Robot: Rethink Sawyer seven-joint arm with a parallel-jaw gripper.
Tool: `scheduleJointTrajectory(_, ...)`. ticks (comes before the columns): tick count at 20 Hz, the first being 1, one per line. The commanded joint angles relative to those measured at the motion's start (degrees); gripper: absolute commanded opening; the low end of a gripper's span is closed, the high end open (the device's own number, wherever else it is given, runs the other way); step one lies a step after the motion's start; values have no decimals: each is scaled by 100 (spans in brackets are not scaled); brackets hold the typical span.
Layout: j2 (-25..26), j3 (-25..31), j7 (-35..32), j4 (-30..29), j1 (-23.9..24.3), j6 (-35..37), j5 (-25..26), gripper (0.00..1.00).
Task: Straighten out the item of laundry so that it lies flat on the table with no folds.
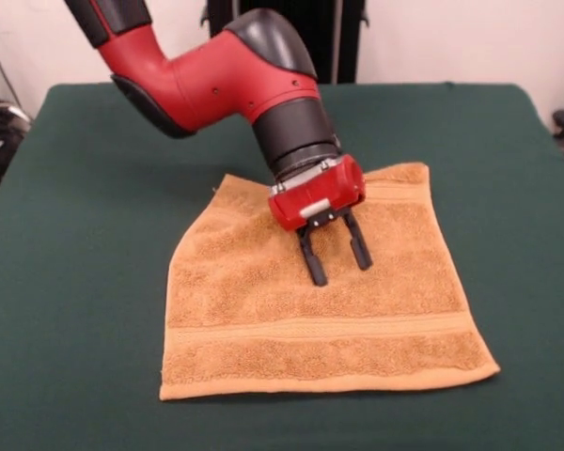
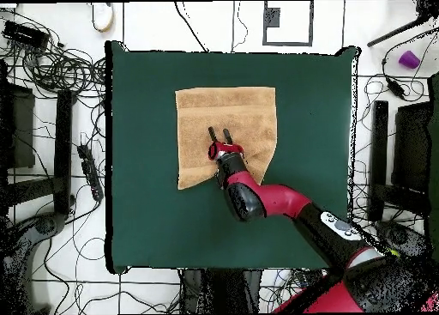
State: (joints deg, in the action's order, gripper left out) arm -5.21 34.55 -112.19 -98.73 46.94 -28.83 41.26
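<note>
The green counter (image 1: 75,282) is carrying the golden-orange towel (image 1: 263,329) near its middle, mostly spread, one far corner folded in. The claw (image 1: 336,260) is hanging over the towel's centre, its fingers parted and gripping nothing.

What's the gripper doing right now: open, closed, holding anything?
Gripper: open, holding nothing; its two fingers are spread apart, over the middle of the towel.
</note>
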Motion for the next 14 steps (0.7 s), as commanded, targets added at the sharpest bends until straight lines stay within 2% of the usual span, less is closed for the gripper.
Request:
scheduleJointTrajectory(1,1265,216,-554,2333,-606,1463,-276,100)
scheduleJointTrajectory(2,1372,360,-505,2543,-616,1596,-238,100)
scheduleJointTrajectory(5,1491,256,-454,3126,-1031,1531,-627,100)
scheduleJointTrajectory(8,1529,-36,-413,3577,-1491,1428,-1246,100)
scheduleJointTrajectory(11,1613,76,-415,3810,-1564,1576,-1370,100)
scheduleJointTrajectory(14,1486,-174,-371,3818,-1759,1655,-1732,100)
